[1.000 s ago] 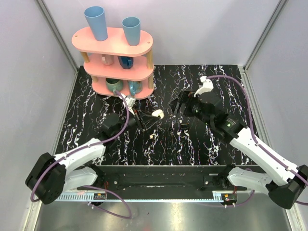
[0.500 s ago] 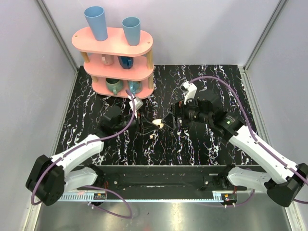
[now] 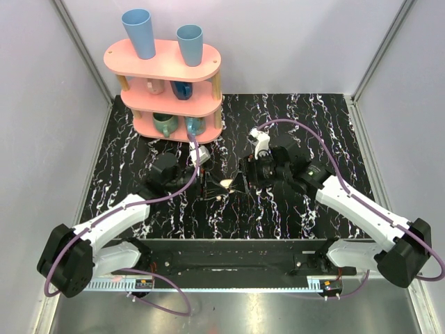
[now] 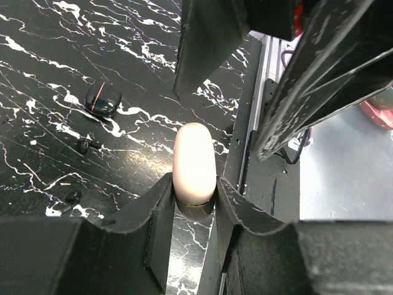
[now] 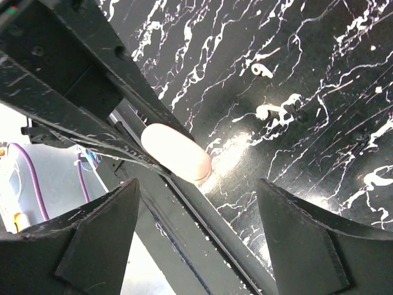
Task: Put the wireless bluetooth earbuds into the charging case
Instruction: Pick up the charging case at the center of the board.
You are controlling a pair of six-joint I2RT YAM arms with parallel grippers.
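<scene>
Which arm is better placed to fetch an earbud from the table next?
Right: the right gripper is open and empty near an earbud, while the left gripper is shut on the charging case.

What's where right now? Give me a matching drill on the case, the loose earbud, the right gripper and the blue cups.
1. case
2. earbud
3. right gripper
4. blue cups

A. on top of the pink shelf
B. open, close to the case
C. lying on the table
D. clamped in the left gripper

Pairs: 1-D, 2-C, 3-B, 4-A.
</scene>
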